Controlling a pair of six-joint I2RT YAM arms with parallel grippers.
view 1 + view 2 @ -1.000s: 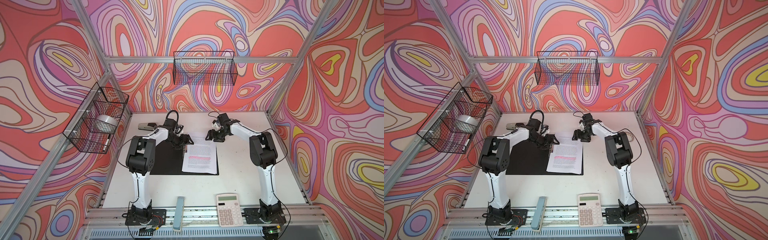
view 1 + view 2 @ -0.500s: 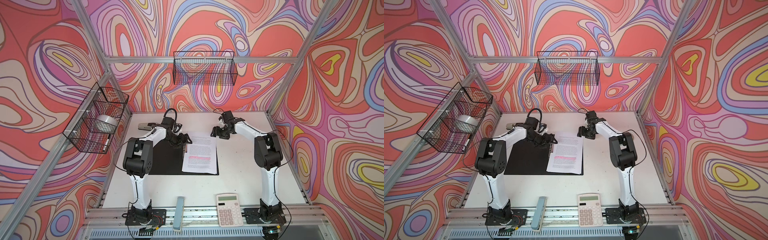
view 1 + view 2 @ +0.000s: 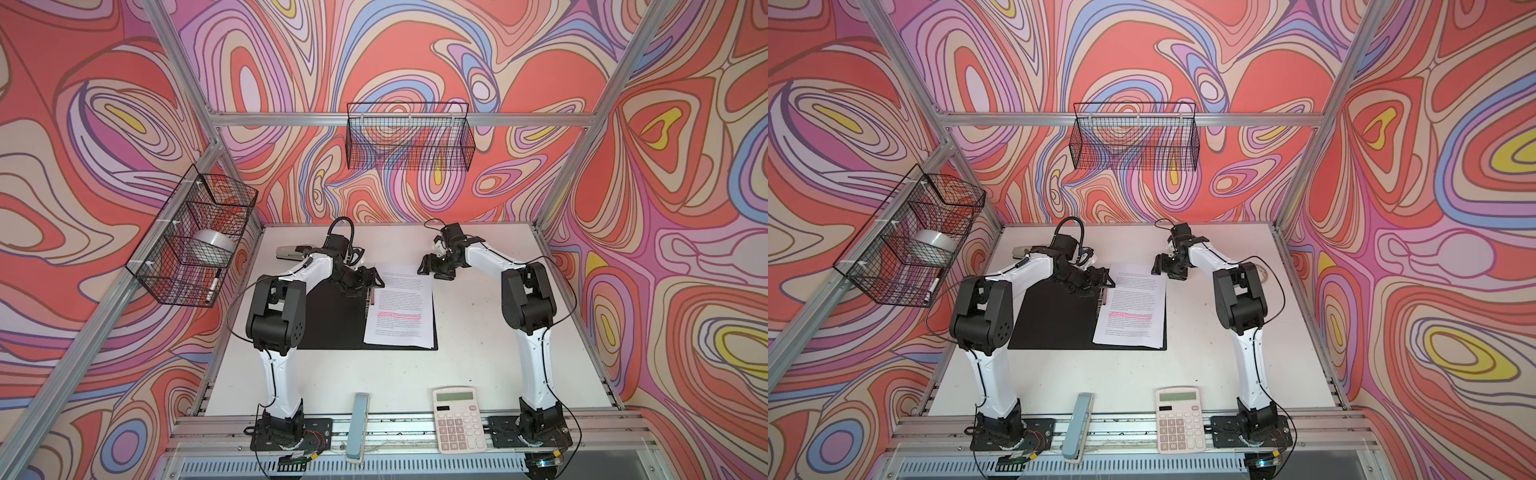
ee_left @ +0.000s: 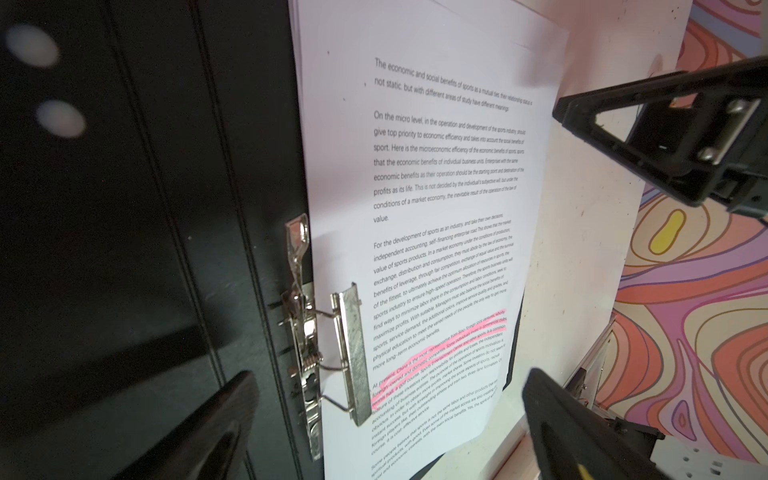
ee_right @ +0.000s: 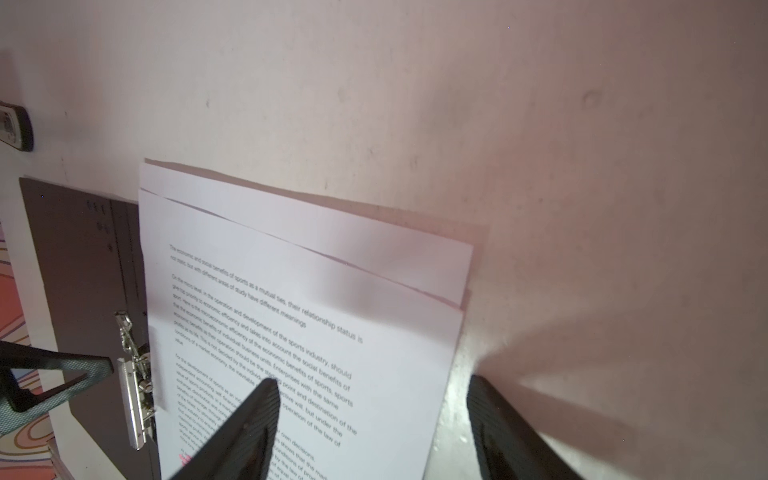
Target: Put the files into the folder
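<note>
Table (image 3: 374, 382): white, seen in both top views; I read the clock with 12 at the back wall and the dial centred on the table.
Folder (image 3: 328, 316): lies open and flat around the dial's centre, black inside facing up, both leaves on the table.
Files (image 3: 401, 307): a thin stack of printed sheets resting on the folder's 3 o'clock leaf, pink line across the middle. The far end pokes past the folder toward 12, and the right wrist view shows the top sheet slid a little off the one under it (image 5: 299, 291).
Left gripper (image 3: 371, 279): mine, toward 11, low over the folder's far end by the spine. My jaws are spread wide and hold nothing; the left wrist view shows the clip and the page lying between my fingers (image 4: 199, 432).
Right gripper (image 3: 434, 270): mine too, toward 1, just off the files' far corner. These jaws also stand apart with nothing clamped, one finger (image 5: 249, 424) above the page, its mate above bare table.
Calculator (image 3: 458, 419): white, at 5 on the front edge, well apart from the folder.
Stapler (image 3: 291, 252): at 11, behind my left arm.
Clip (image 4: 349, 353): metal, on the spine, its bar over the files' 9 o'clock margin; whether it presses down I cannot tell.
</note>
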